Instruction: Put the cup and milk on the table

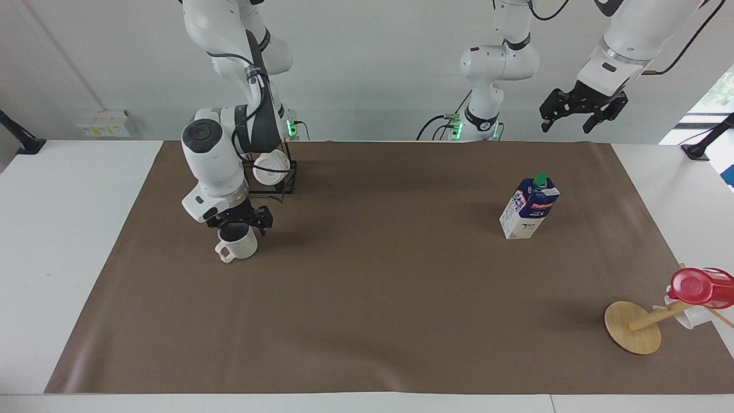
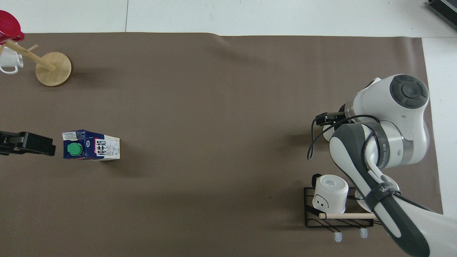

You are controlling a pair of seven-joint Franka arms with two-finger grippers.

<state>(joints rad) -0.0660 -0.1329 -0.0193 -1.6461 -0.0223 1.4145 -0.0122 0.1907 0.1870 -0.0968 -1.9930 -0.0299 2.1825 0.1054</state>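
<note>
Right claw (image 1: 238,225) is down at the cup (image 1: 238,246), fingers set at the rim w/ one dipping into the mouth; it's open, not clenched on the rim. Cup sits upright on the brown mat of the table (image 1: 74,229), handle pointing away from the robots, just farther from the robots than the black wire rack (image 1: 275,178) (white mugs on it, one mostly hidden by the arm in the overhead view). Milk (image 1: 529,207) stands upright on the mat, well apart from the cup, toward the left arm's end of the table, green cap up. Left claw (image 1: 579,115) hangs in the air up over the mat edge near the milk, fingers spread, holding nothing; that arm waits.
</note>
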